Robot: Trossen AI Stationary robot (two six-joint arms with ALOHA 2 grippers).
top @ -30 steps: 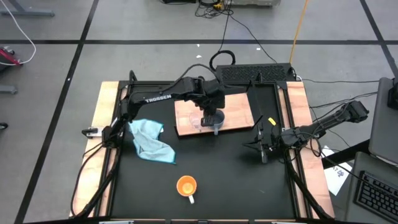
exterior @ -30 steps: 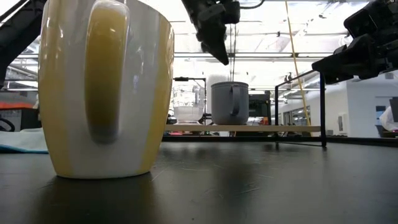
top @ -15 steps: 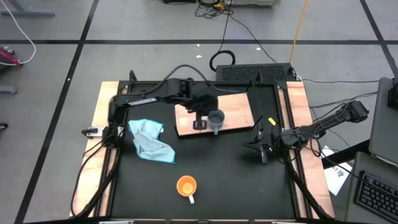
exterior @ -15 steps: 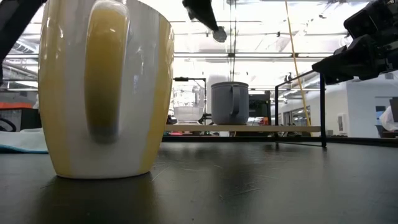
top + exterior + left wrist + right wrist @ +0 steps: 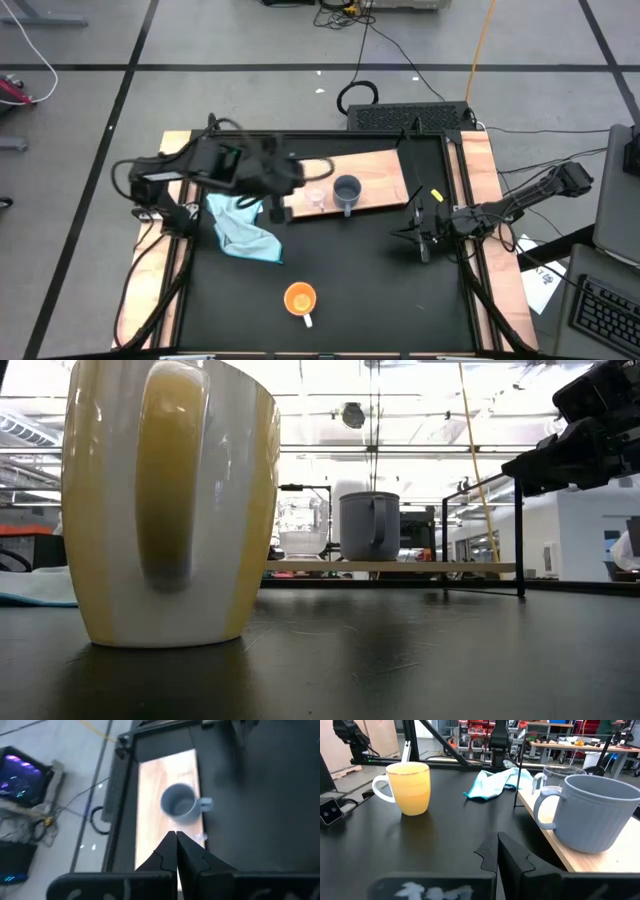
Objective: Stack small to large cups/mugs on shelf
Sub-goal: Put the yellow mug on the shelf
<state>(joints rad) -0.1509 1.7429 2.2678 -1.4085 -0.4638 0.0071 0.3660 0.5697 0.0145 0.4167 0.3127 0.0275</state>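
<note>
While the grey-blue mug [image 5: 347, 191] stands mid-shelf [image 5: 385, 172], the orange mug [image 5: 299, 299] sits well apart.

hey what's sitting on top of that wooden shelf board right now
Two things stand on the shelf: the grey-blue mug and, beside it, the tiny clear glass cup. The orange mug is off it, on the black table.

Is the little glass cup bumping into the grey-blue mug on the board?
Apart. In the high view, a strip of bare wood shows between the glass cup and the grey-blue mug on the board.
</note>
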